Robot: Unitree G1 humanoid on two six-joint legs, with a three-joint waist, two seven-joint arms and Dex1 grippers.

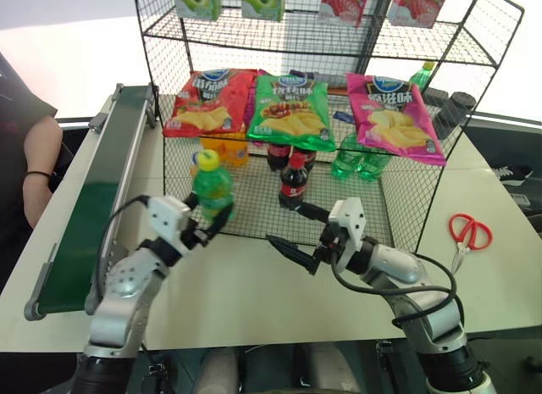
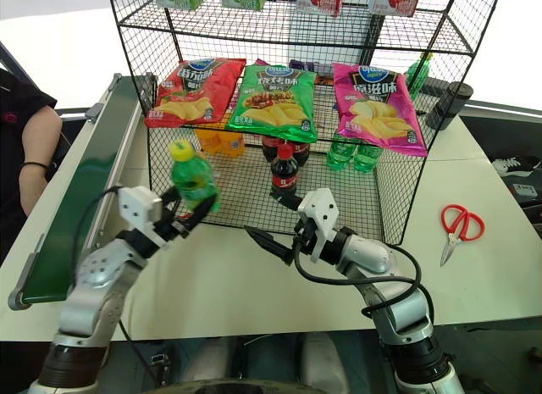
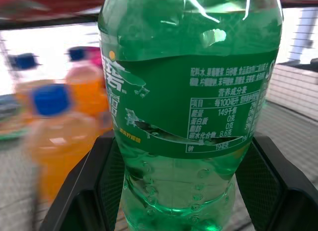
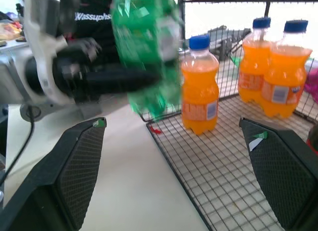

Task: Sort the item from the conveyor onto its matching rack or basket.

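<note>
The tall black wire-mesh shelf rack [image 1: 279, 114] fills the twelve o'clock half of the white table [image 1: 474, 284]. At nine o'clock runs the long dark-green conveyor belt with grey metal rails [image 1: 93, 199], with a person's forearm beside it.

The left arm reaches forward and inward, roughly level, its left gripper [image 1: 207, 227] clamped on the lower body of the small translucent green soda bottle with a yellow cap [image 1: 211, 184] — held upright at the rack's front edge, at about ten o'clock from the table's middle. The right arm angles inward from five o'clock; the right gripper [image 1: 298, 231] has its black fingers spread wide with nothing between them, pointing toward the held bottle.

Three chip bags hang along the middle tier — red [image 1: 207, 102], green [image 1: 292, 110], pink [image 1: 394, 116]. The right wrist view shows three orange soda bottles with blue caps [image 4: 199, 84] on the bottom mesh. One dark cola bottle [image 1: 293, 182] stands near the front, others behind it partly hidden. One pair of red-handled scissors [image 1: 467, 235] lies at three o'clock.
</note>
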